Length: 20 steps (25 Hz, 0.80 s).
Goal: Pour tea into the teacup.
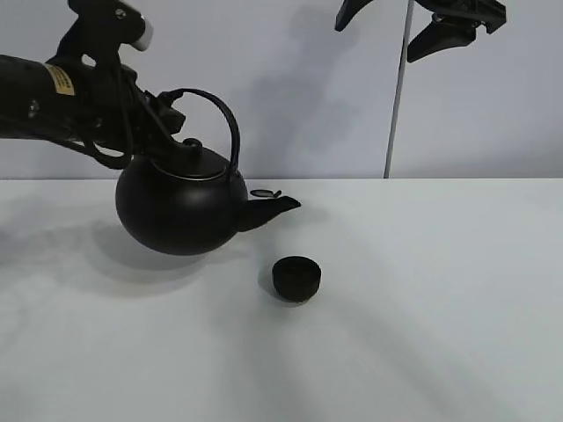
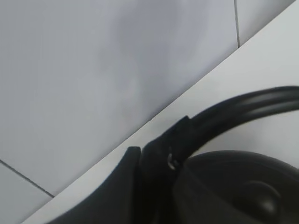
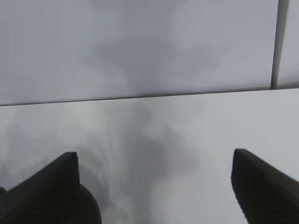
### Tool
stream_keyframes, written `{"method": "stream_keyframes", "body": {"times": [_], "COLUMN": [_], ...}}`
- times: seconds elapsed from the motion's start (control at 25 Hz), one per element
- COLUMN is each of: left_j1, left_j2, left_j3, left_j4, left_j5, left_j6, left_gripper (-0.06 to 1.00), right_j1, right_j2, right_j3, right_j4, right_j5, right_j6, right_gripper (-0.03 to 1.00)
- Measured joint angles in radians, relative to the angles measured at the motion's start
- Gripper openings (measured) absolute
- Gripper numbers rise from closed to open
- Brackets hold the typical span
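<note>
1. From where I stand, the left gripper (image 1: 165, 125) is closed tight on the black kettle (image 1: 176, 211), pinching the arched handle (image 1: 230, 123) at its rear foot, just behind the lid.
2. The left wrist view shows that grip up close: a dark finger (image 2: 156, 161) is pressed against the handle where it meets the kettle's shoulder, and the lid knob (image 2: 254, 198) sits just beyond it.
3. The kettle hangs on the left side of the pale tabletop (image 1: 440, 334), tipped a little so that its spout (image 1: 271, 209) points to the right. I cannot tell whether its belly touches the surface or floats just above it.
4. A small flat flap (image 1: 263, 192) stands just above the spout.
5. The teacup (image 1: 296, 278), small, black and without a handle, stands upright on the tabletop near the middle. It is below the spout tip and a bit nearer to me, apart from the kettle and touched by nothing.
6. The right gripper (image 1: 374, 42) hangs high on the right in front of the grey wall (image 1: 290, 88), well away from both cup and kettle.
7. Its two fingers (image 3: 46, 189) are spread wide apart with only air between them.
</note>
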Motion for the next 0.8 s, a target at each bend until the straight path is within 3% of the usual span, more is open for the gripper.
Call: {"method": "stream_keyframes", "body": {"times": [0.12,0.4,0.8], "left_j1": [0.000,0.000,0.000], "left_j2": [-0.028,-0.039,-0.039], "left_j3": [0.047,0.205,0.338], "left_j4": [-0.075,-0.217,-0.309], "left_j5": [-0.041,-0.272,-0.436], "left_j6": [-0.014,-0.055,-0.078], "left_gripper": [0.09,0.09,0.09], "right_j1": [0.000,0.000,0.000], "right_j2": [0.000,0.000,0.000], "right_j3": [0.000,0.000,0.000], "right_j4": [0.000,0.000,0.000], "right_j5": [0.000,0.000,0.000], "right_j6": [0.000,0.000,0.000], "right_gripper": [0.61,0.61,0.61]}}
